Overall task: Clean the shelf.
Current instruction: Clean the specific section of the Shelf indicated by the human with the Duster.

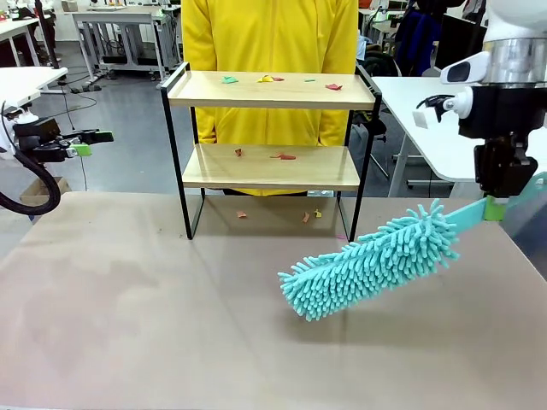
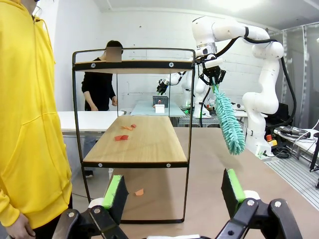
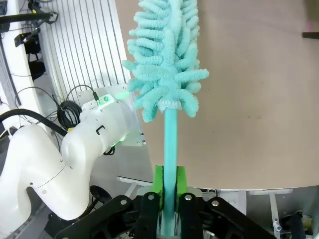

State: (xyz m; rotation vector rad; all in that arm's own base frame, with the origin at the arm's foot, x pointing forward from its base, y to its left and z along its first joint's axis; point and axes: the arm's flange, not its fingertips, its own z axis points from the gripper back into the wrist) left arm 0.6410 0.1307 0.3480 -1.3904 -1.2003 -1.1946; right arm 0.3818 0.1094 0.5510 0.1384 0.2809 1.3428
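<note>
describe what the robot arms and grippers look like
The right arm is glossy white with rounded joints. The left gripper and right gripper are black, two-fingered, with bright green pads. A black cable loops by the left one.

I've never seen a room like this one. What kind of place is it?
Probably a robot lab or workshop. A white robot arm holds a duster, plain work tables stand behind the person, and loose cables trail nearby.

Scraps (image 1: 229,80) lie on the shelf (image 1: 271,99), standing behind and left of the duster (image 1: 376,260).
</note>
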